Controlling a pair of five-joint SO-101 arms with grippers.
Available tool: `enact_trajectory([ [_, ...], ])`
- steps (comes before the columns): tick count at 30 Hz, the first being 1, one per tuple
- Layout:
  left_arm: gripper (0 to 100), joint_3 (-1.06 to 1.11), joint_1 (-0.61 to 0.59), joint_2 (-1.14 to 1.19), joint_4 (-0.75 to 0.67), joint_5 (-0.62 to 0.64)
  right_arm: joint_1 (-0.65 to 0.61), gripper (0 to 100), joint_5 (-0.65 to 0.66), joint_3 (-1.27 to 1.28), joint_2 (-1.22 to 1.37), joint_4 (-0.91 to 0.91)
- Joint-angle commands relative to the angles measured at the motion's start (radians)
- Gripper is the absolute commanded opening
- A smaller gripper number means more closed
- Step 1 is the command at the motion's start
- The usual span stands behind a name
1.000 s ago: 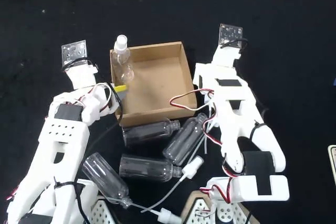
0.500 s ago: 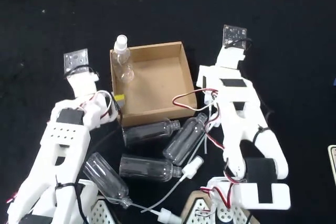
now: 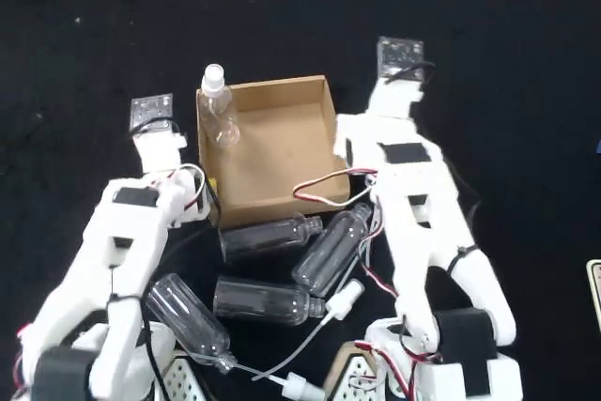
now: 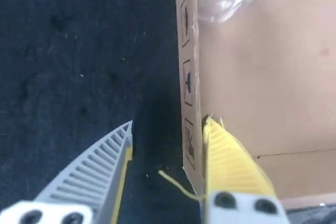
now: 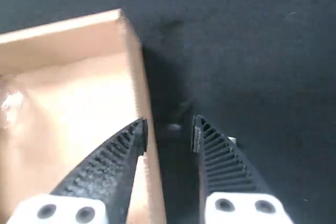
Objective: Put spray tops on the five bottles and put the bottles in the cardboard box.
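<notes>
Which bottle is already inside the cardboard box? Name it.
The white-capped bottle in the cardboard box corner; the other four lie outside it.

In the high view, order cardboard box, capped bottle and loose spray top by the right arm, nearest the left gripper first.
1. Cardboard box: left gripper straddles its wall.
2. Capped bottle: box's far left corner.
3. Loose spray top: beside the right arm.

- Your table [image 3: 526, 91] has a plain black top.
- The cardboard box [image 3: 282, 152] sits on it, open side up.
- Four clear bottles [image 3: 268, 237] lie on their sides, just beside the box.
- Two white spray tops [image 3: 343, 298] lie loose among them.
</notes>
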Motion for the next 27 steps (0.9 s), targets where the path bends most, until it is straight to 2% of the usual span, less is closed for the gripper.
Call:
enact_trajectory([
  [1, 20, -0.125, -0.016, 0.094, 0.028, -0.006, -0.026, 13.5, 0.000, -0.018, -0.021, 0.008],
  [11, 20, -0.105, -0.016, 0.037, 0.031, -0.006, -0.028, 13.5, 0.049, -0.127, 0.157, 0.005],
  [22, 19, -0.068, -0.016, -0.018, 0.026, -0.012, -0.052, 13.5, 0.046, -0.136, 0.104, 0.106],
  [27, 19, -0.068, -0.016, -0.018, 0.028, -0.012, -0.080, 13.5, 0.048, -0.096, 0.071, 0.098],
])
